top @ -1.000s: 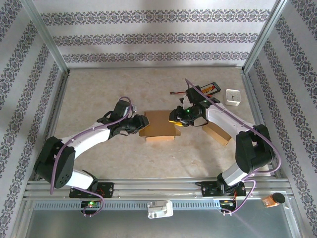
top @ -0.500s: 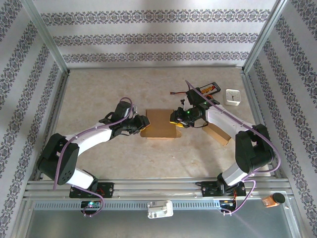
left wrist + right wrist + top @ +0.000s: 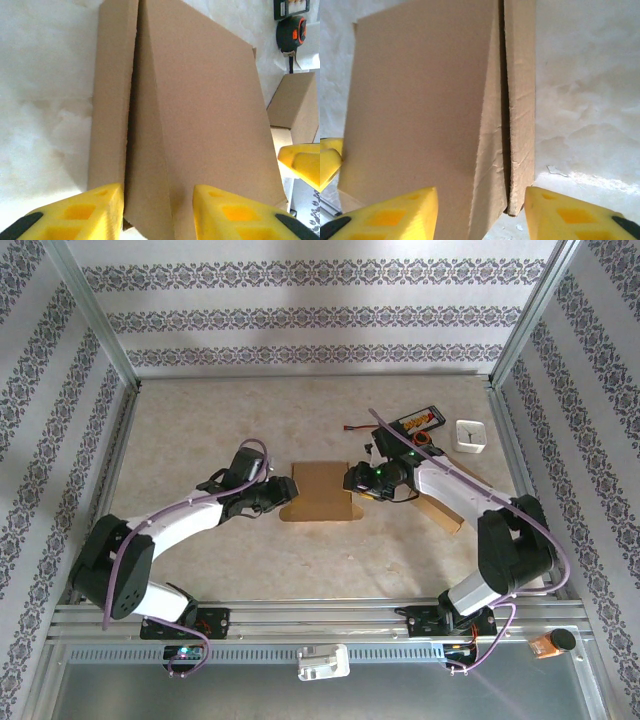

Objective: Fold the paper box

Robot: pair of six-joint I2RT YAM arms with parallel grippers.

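The left gripper [image 3: 283,492] sits at the left end of the partly folded cardboard box [image 3: 322,495]. In its wrist view the yellow fingers [image 3: 80,215] stand apart over that end, one above the narrow side flap [image 3: 112,100] and one above the broad panel. The box stands on the marbled table [image 3: 200,420], midway between the two arms. The right gripper [image 3: 352,480] is at the box's right end, its jaws likewise spread over the cardboard. A second cardboard piece [image 3: 440,510] lies under the right arm. Far right are a black pack with an orange label [image 3: 418,422] and a small white box [image 3: 470,434].
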